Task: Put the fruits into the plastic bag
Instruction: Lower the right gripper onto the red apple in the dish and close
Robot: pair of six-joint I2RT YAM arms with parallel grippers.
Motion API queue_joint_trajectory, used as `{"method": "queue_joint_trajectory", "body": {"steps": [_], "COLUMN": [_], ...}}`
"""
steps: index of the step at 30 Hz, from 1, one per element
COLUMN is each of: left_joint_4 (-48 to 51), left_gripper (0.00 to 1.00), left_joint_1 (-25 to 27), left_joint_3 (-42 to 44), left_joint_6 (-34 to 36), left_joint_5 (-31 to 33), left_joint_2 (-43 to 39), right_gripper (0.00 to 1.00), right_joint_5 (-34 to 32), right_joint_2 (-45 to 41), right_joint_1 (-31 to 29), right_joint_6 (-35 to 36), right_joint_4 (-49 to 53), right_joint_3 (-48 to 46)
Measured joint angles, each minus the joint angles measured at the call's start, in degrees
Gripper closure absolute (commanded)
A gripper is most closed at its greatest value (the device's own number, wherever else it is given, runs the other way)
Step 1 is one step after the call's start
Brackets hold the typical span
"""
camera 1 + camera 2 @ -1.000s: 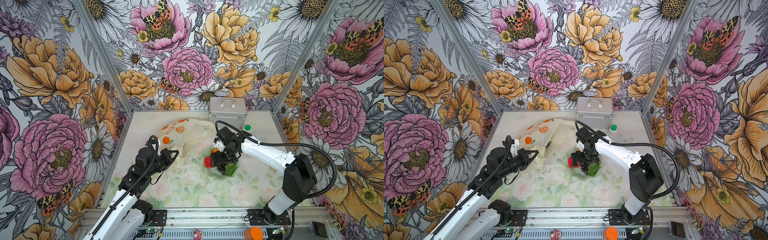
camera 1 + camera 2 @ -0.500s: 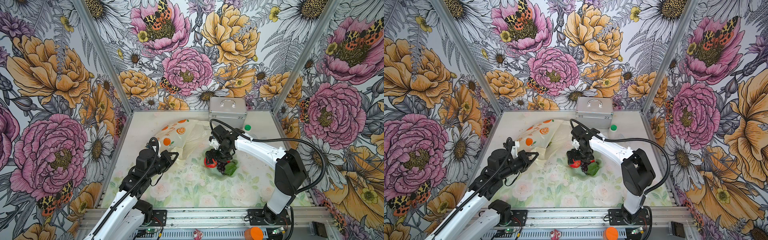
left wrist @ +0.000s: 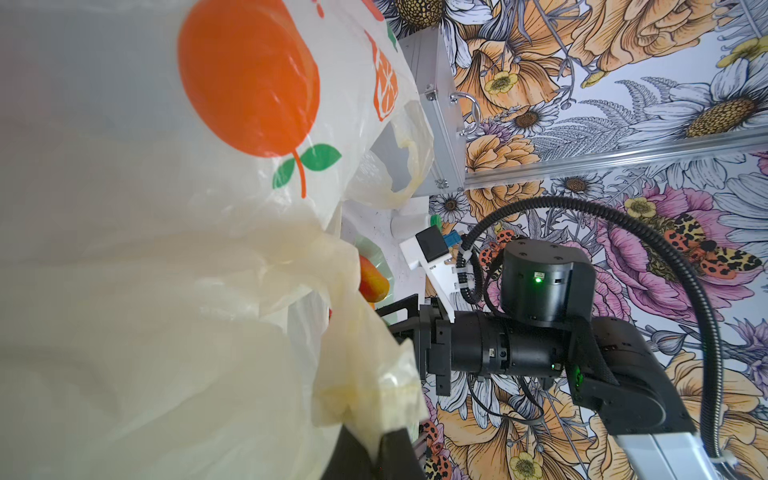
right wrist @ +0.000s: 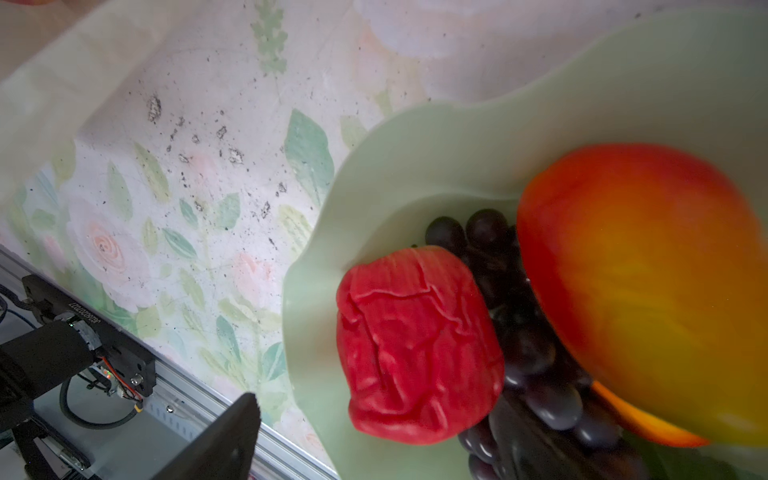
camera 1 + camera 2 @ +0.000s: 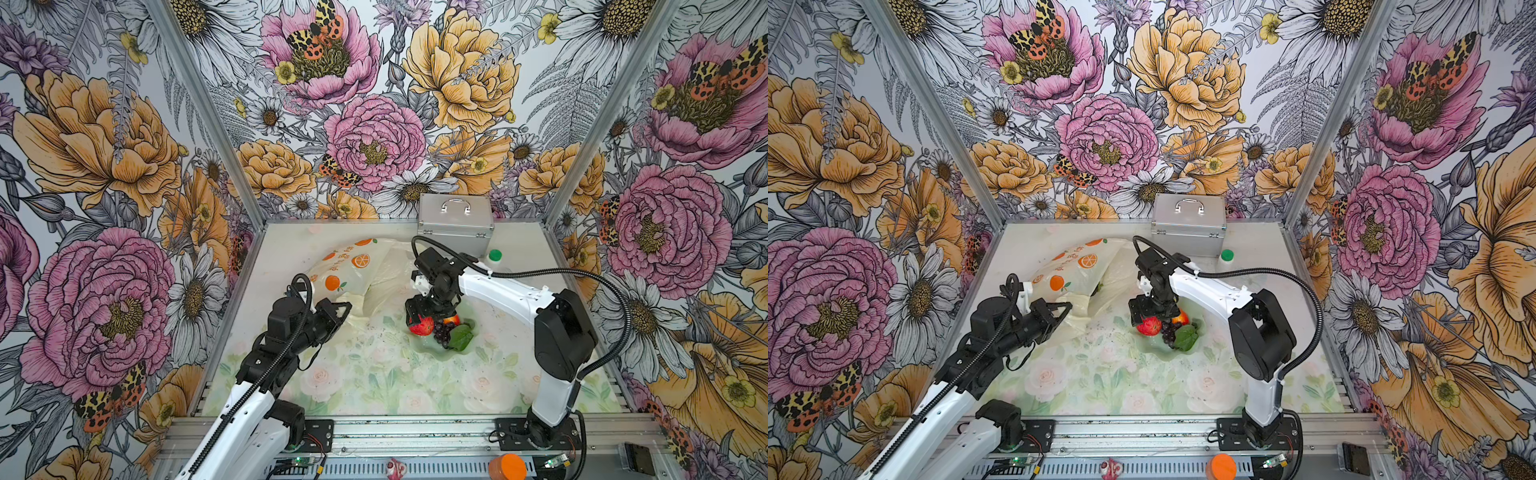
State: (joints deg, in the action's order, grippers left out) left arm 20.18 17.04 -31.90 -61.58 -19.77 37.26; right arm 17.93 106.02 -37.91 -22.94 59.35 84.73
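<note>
In both top views the left hand (image 5: 343, 308) is clenched on the near edge of the plastic bag (image 5: 353, 270), holding a fold of the thin cream film up off the worktop (image 5: 374, 382). The rest of the bag lies slumped toward the back, orange prints upward. In the left wrist view the bag (image 3: 166, 291) fills most of the picture and bunches at the two closed fingertips. How wide the mouth gapes, and whether anything is already inside, cannot be told.

Just to the right of the bag's loose edge sits a pale green dish (image 5: 419, 345) with the fruits in it. The red fruit (image 5: 420, 326) is nearest the bag, then come the grapes (image 5: 444, 331), with a mango (image 5: 452, 320) behind them and a leaf (image 5: 461, 337) furthest right. All four are outside the bag.

The right hand (image 5: 424, 316) hangs straight over the dish, released, jaws spread about the red fruit. In the right wrist view one of its fingers (image 4: 224, 440) stands clear of that fruit (image 4: 415, 345), and nothing is gripped.

The step in hand looks like the pick of the red fruit. The next move calls for lowering a little and closing on it alone. The grapes (image 4: 523, 345) touch its side and the mango (image 4: 644, 291) crowds in close. It then has to be lifted clear of the scalloped rim and carried left to the held-up mouth.
</note>
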Motion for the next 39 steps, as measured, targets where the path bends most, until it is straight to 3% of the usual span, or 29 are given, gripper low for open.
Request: {"method": "queue_joint_trajectory", "body": {"steps": [12, 26, 39], "left_joint_4": [0.2, 0.2, 0.2], "left_gripper": [1.0, 1.0, 1.0], "left_joint_1": [-1.6, -2.0, -2.0], "left_joint_3": [0.0, 0.0, 0.0], "left_joint_6": [0.0, 0.0, 0.0], "left_joint_5": [-1.9, -2.6, -2.8], "left_joint_2": [0.3, 0.5, 1.1], "right_gripper": [0.16, 0.35, 0.38], "right_joint_5": [-0.6, -0.8, -0.8], "right_joint_2": [3.5, 4.5, 4.5], "right_joint_1": [0.0, 0.0, 0.0], "right_joint_6": [0.2, 0.5, 0.5], "right_joint_4": [0.0, 0.0, 0.0], "right_joint_3": [0.2, 0.3, 0.3]}}
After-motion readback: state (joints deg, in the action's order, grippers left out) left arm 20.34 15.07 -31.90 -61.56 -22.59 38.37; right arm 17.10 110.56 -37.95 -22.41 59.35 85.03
